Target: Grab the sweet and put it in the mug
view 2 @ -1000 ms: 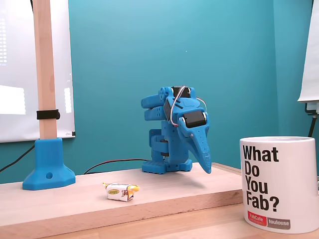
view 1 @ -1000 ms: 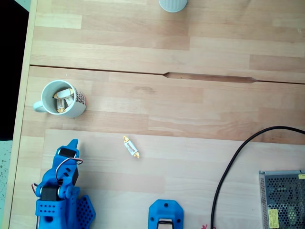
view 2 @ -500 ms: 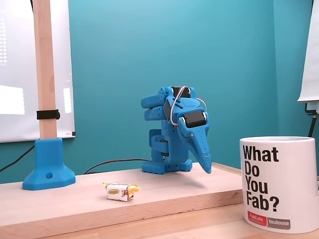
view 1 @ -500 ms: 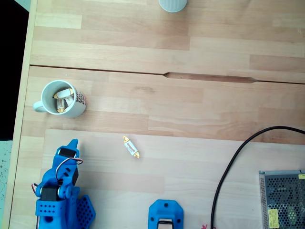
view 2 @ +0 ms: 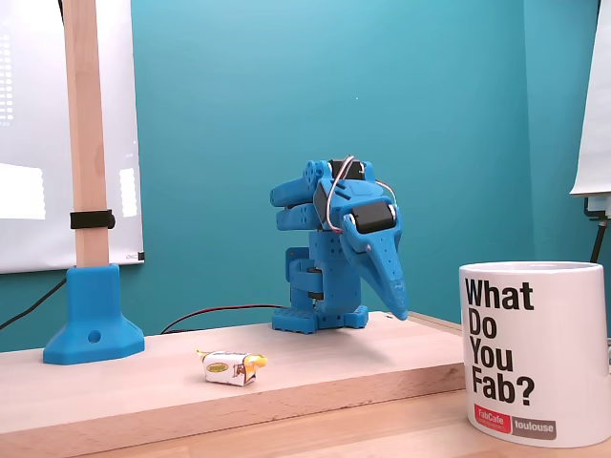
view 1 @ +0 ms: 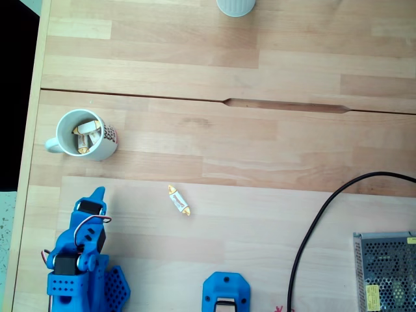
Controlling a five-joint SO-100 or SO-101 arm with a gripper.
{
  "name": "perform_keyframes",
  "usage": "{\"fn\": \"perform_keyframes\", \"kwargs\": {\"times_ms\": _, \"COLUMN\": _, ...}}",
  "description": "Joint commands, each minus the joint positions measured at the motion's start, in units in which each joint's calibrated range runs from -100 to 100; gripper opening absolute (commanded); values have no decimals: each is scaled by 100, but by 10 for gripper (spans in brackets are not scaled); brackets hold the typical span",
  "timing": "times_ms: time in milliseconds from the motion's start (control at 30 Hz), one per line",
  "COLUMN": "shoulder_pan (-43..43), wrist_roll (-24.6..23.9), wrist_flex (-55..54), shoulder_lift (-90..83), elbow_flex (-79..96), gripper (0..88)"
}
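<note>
The sweet (view 1: 179, 200), a small white wrapped candy with yellow twisted ends, lies on the wooden table, and it also lies on the raised board in the side fixed view (view 2: 232, 366). The white mug (view 1: 81, 134) with a handle stands at the left and holds wrapped candies. From the side the mug (view 2: 535, 353) is close at the right, printed "What Do You Fab?". My blue gripper (view 1: 98, 194) is shut and holds nothing, folded on the arm at lower left, below the mug and left of the sweet. From the side the gripper (view 2: 399, 311) points down, above the board.
A pale cup (view 1: 235, 5) sits at the top edge. A black cable (view 1: 312, 221) curves toward a metal mesh box (view 1: 385, 270) at lower right. A blue base (view 1: 225, 296) holds a wooden post (view 2: 86, 134). A groove (view 1: 227, 102) crosses the table.
The gripper has tipped up a little and its tip stands slightly higher above the board. The sweet and the mug have not moved.
</note>
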Motion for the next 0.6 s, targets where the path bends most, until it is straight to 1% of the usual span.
{"fn": "perform_keyframes", "kwargs": {"times_ms": 0, "shoulder_pan": 45, "wrist_roll": 0, "wrist_flex": -63, "shoulder_lift": 233, "elbow_flex": -479, "gripper": 37}}
{"fn": "perform_keyframes", "kwargs": {"times_ms": 400, "shoulder_pan": 38, "wrist_roll": 0, "wrist_flex": 10, "shoulder_lift": 215, "elbow_flex": -461, "gripper": 37}}
{"fn": "perform_keyframes", "kwargs": {"times_ms": 567, "shoulder_pan": 38, "wrist_roll": 0, "wrist_flex": -47, "shoulder_lift": 198, "elbow_flex": -175, "gripper": 37}}
